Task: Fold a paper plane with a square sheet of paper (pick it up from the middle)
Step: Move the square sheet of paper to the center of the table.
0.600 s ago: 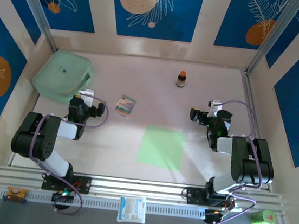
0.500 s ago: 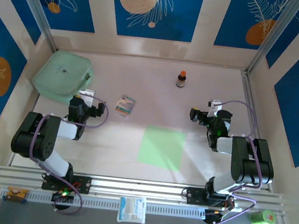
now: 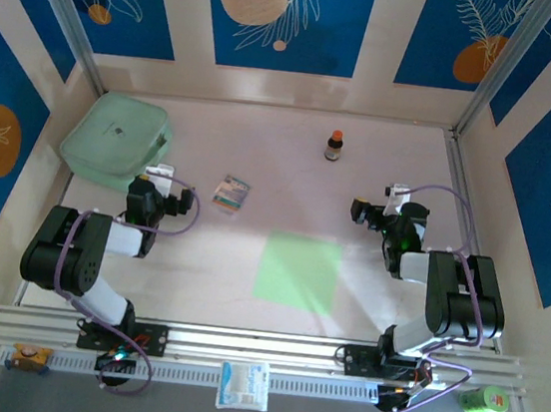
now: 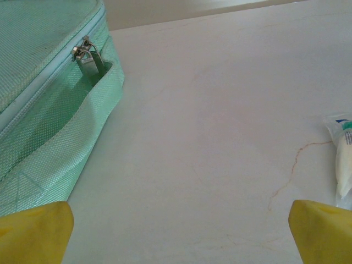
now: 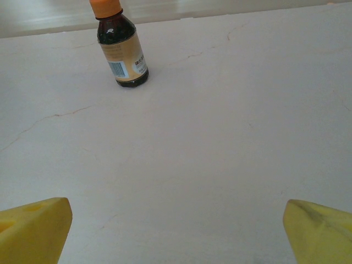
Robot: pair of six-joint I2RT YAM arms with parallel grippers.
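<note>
The left fingers [image 4: 34,234] and right fingers [image 5: 34,230] stand wide apart, empty, above bare table [image 3: 264,139]. The square sheet of paper [image 3: 298,270] lies flat between the arms, untouched. Thin and flush, it could slide or crumple when pinched at its middle.

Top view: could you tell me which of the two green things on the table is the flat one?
The square sheet of paper, pale lime-green, lies flat in the near middle; the mint-green zipped case at far left is bulky.
</note>
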